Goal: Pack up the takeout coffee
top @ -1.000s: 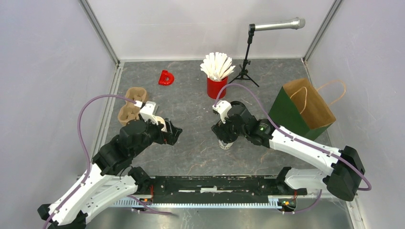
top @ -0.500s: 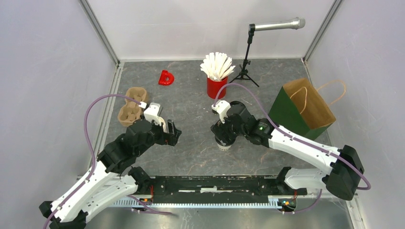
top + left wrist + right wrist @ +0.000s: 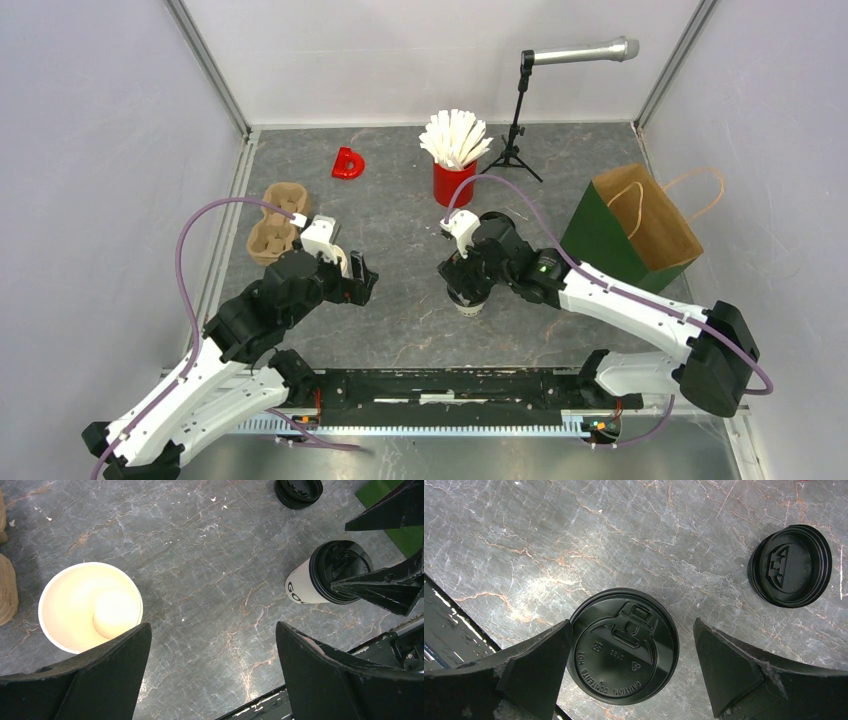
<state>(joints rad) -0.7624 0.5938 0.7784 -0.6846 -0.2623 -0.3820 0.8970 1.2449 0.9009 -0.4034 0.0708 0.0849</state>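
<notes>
One takeout coffee cup [image 3: 624, 645] stands upright with its black lid on, a white cup also seen in the top view [image 3: 468, 303] and the left wrist view [image 3: 327, 572]. My right gripper [image 3: 633, 625] hangs open just above it, its fingers straddling the lid, the left one at the lid's rim. The other cup [image 3: 90, 607] stands uncovered, cream inside, and is hidden under my left arm in the top view. Its loose black lid [image 3: 789, 566] lies on the table beyond the lidded cup. My left gripper [image 3: 213, 626] is open over bare table between the two cups.
A brown pulp carrier [image 3: 275, 222] lies at the left. A red cup of white sticks [image 3: 453, 180] and a red D-shaped piece [image 3: 348, 163] stand at the back. A microphone stand [image 3: 518, 120] is behind, and an open green-and-brown paper bag [image 3: 640, 225] stands at the right.
The right gripper has shifted slightly left over the lidded cup. The left arm lowered slightly, then stopped. Both stay open.
</notes>
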